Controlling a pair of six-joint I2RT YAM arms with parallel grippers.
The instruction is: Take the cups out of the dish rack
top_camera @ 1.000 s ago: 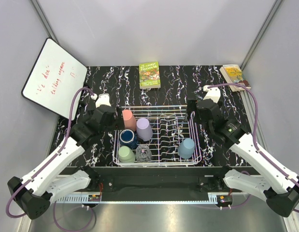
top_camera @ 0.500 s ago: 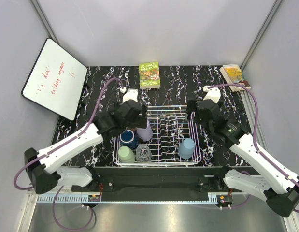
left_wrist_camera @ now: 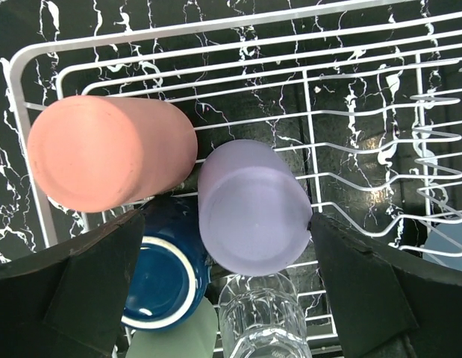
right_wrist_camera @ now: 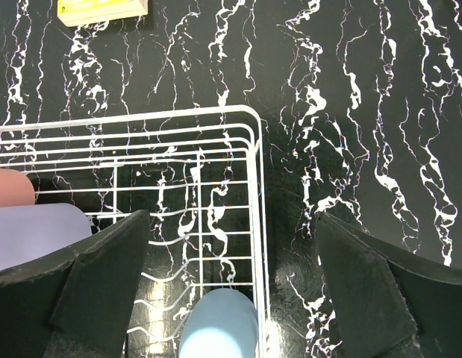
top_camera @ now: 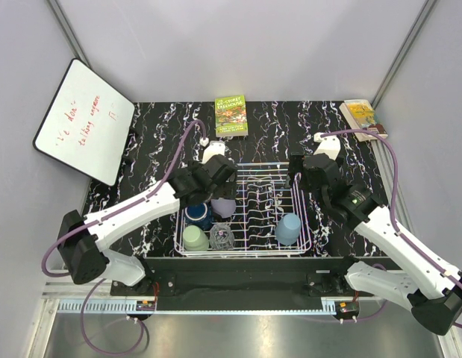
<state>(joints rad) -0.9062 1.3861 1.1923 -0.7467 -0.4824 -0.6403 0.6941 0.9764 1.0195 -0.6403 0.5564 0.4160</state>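
All six cups sit in the dish rack (top_camera: 260, 201), which rests on the black marbled bench (top_camera: 290, 127) in the lower middle of the top view.

The left pincer (left_wrist_camera: 225, 224) hangs released over the rack's left end, its jaws spread wide. In the left wrist view its two dark fingers fill the lower corners, and the lavender cup (left_wrist_camera: 253, 209) lies directly between them, base up. Neither finger touches it.

The salmon cup (left_wrist_camera: 111, 153), also base up, is at the upper left of that frame. It sits just beside the lavender one and outside the jaws' gap. Below them, along the bottom edge, are the dark blue cup (left_wrist_camera: 167, 280), base up, a sliver of the pale green cup (left_wrist_camera: 175, 339), and the clear glass (left_wrist_camera: 264, 317).

The right pincer (right_wrist_camera: 229, 224) is likewise released, with its jaws wide apart. It is poised above the rack's corner at the right of the top view. In the right wrist view the light blue cup (right_wrist_camera: 219, 324) stands at the bottom centre, below the gap and clear of both fingers.

A green book (top_camera: 231, 115) lies on the bench above the rack, and a whiteboard (top_camera: 85, 119) leans at the upper left.
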